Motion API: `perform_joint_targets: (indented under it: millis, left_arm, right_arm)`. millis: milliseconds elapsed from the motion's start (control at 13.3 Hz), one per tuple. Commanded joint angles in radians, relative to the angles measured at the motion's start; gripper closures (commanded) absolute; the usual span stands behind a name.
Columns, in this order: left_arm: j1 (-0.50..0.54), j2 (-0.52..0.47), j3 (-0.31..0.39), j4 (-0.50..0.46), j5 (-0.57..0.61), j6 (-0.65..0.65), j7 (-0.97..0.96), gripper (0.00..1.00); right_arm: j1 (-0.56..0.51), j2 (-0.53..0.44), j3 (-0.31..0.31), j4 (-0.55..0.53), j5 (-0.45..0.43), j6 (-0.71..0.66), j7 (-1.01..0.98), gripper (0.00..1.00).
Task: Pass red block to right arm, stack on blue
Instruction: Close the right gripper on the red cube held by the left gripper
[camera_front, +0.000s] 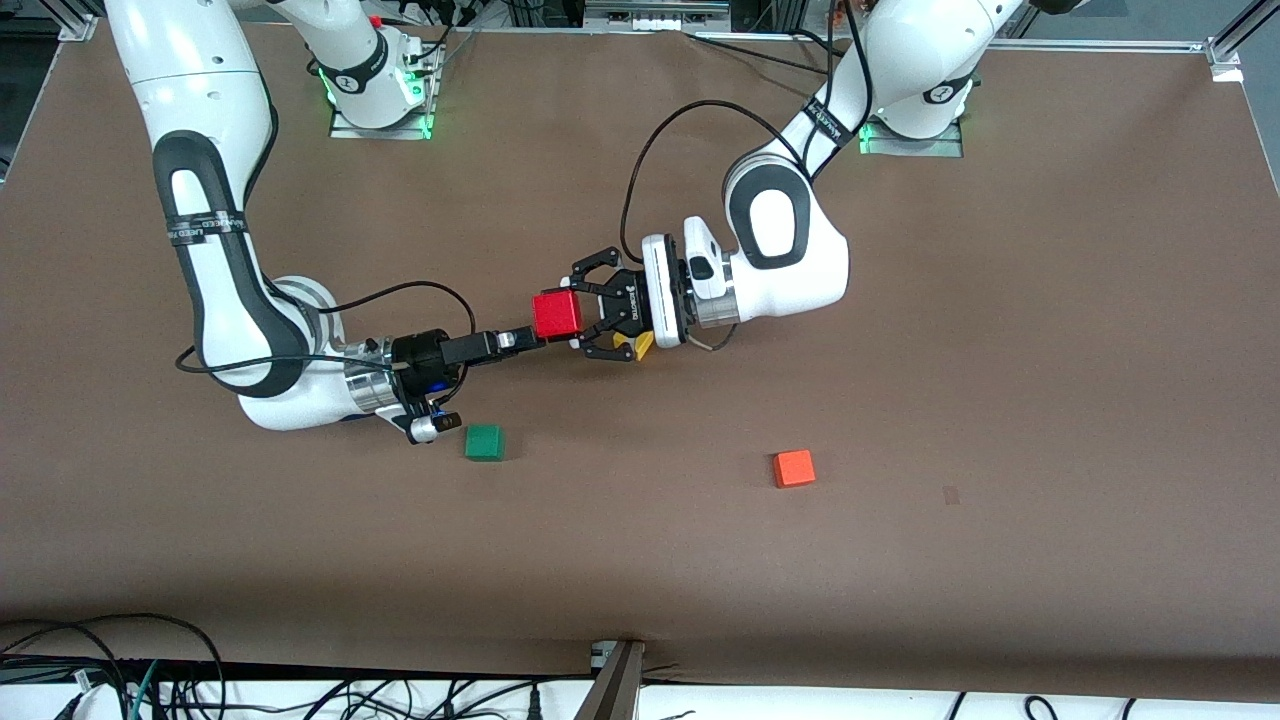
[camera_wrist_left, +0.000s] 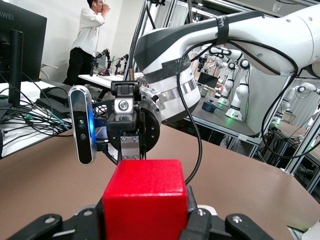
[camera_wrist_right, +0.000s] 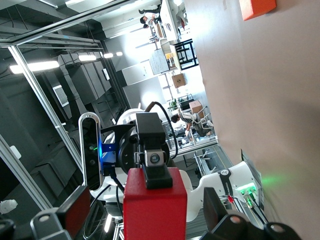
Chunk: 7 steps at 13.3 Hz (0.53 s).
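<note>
In the front view the small pure-red cube hangs in the air over the middle of the brown table, clamped in the left arm's black claw-like linkage gripper. The right arm's slim black two-finger gripper meets the same cube from the other end, its fingers spread and not clamped on it. A yellow piece shows just under the left gripper. On the table, nearer the camera, lie a small green cube and a lighter orange-red cube, well apart.

The left wrist view shows the red cube square between that gripper's linkage fingers, with the right gripper facing it close up, something the front view only hints at.

The right wrist view shows the cube and a corner of the orange-red cube.
</note>
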Motion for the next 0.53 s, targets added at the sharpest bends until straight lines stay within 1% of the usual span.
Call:
perform_joint_targets:
  millis: [0, 75, 150, 225, 300, 375, 450]
  left_arm:
    - [-0.006, 0.011, 0.002, 0.025, -0.035, 0.006, 0.023, 1.00]
    - [-0.006, 0.011, 0.002, 0.025, -0.035, 0.006, 0.023, 1.00]
    - [-0.006, 0.011, 0.001, 0.025, -0.035, 0.006, 0.023, 1.00]
    - [-0.006, 0.009, 0.002, 0.025, -0.037, 0.006, 0.022, 1.00]
    - [-0.006, 0.009, 0.001, 0.025, -0.037, 0.006, 0.020, 1.00]
    - [-0.006, 0.009, 0.002, 0.025, -0.037, 0.006, 0.019, 1.00]
    - [-0.004, 0.009, 0.002, 0.025, -0.038, 0.006, 0.016, 1.00]
  right_arm:
    - [0.003, -0.061, 0.018, -0.073, 0.027, 0.041, -0.023, 0.01]
    - [0.005, -0.068, 0.018, -0.077, 0.027, 0.045, -0.023, 0.05]
    - [0.005, -0.072, 0.018, -0.080, 0.027, 0.047, -0.023, 0.12]
    - [0.005, -0.074, 0.018, -0.083, 0.027, 0.047, -0.023, 0.26]
    - [0.005, -0.074, 0.018, -0.083, 0.027, 0.045, -0.023, 0.57]
    - [0.005, -0.075, 0.018, -0.083, 0.027, 0.044, -0.023, 0.76]
    - [0.005, -0.075, 0.018, -0.083, 0.026, 0.042, -0.023, 0.85]
